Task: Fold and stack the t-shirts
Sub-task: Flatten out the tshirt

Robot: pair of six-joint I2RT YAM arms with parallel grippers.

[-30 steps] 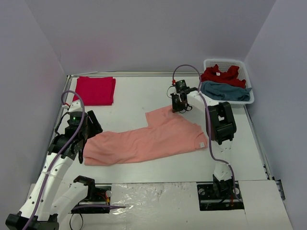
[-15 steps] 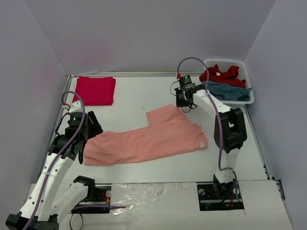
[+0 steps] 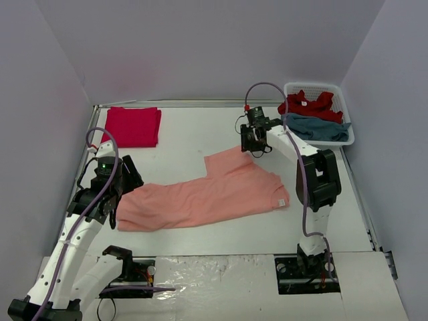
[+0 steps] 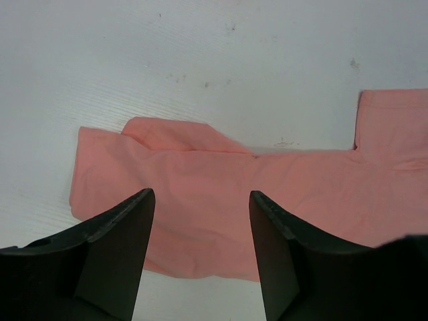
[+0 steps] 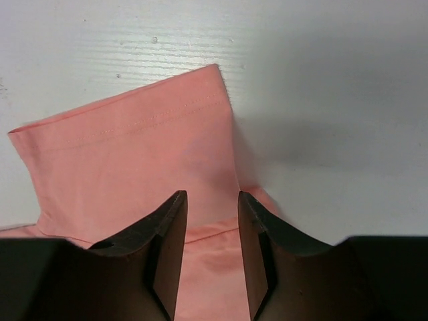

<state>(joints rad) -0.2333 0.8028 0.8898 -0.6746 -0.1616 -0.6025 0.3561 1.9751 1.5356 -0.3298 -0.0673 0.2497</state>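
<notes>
Fabric of the salmon shirt (image 3: 207, 194) lies flat, slightly rumpled, across the middle of the table (image 3: 194, 130), one sleeve (image 5: 127, 154) pointing toward the far side. The left claw (image 4: 200, 194) hangs wide open above its left end, gripping nothing. The right claw (image 5: 211, 196), jaws narrowly parted, sits over that sleeve, holding nothing.

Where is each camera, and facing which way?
Top external: above and behind, looking down on the white table; both arms show.
Left wrist: on the left arm, facing down at the salmon-orange cloth t-shirt; its black fingers show.
Right wrist: on the right arm, over that shirt's sleeve; its black fingers show.
Shared by all: that shirt.
</notes>
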